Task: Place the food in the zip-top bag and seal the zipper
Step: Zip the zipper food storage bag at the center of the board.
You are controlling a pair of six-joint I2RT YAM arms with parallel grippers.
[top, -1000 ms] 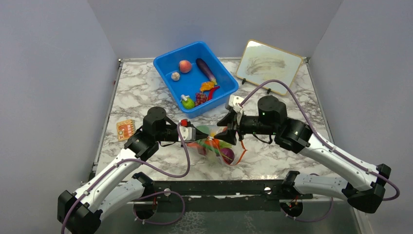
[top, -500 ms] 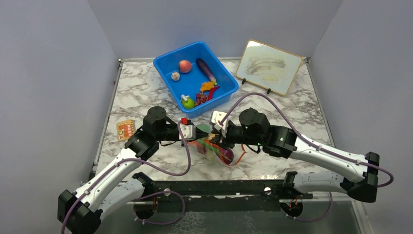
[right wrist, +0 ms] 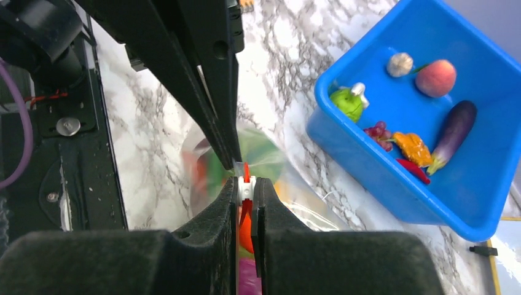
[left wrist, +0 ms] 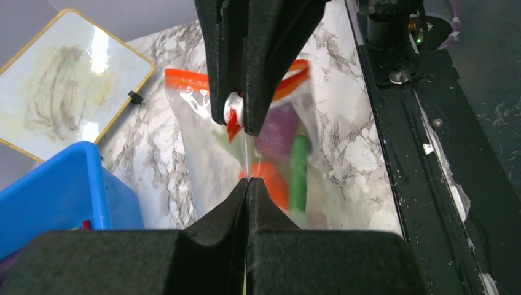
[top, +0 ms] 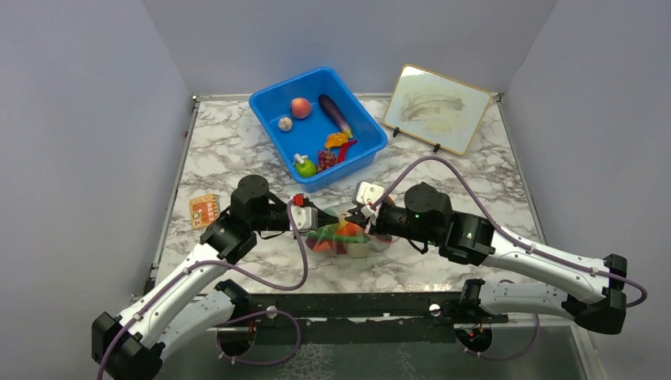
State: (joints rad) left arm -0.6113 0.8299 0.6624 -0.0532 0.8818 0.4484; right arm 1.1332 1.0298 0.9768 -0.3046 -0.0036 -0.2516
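The clear zip-top bag (top: 349, 238) hangs between both grippers just above the table, with purple (left wrist: 279, 126), green (left wrist: 299, 166) and orange (left wrist: 271, 185) food inside. My left gripper (left wrist: 247, 182) is shut on the bag's thin upper edge. Facing it tip to tip, my right gripper (right wrist: 246, 182) is shut on the white slider (right wrist: 245, 188) of the red-orange zipper (left wrist: 184, 78). In the top view the left gripper (top: 326, 219) and right gripper (top: 358, 219) meet over the bag.
A blue bin (top: 273, 111) behind the bag holds a peach (right wrist: 435, 77), an eggplant (right wrist: 453, 127), a green piece (right wrist: 346, 102) and several other toys. A small whiteboard (top: 435, 107) leans at the back right. An orange card (top: 203, 210) lies at the left. A black rail (left wrist: 424, 153) runs along the near edge.
My right gripper shut on the zipper slider. The loose red strip that trailed to the right has been pulled up. The left gripper stayed shut on the bag.
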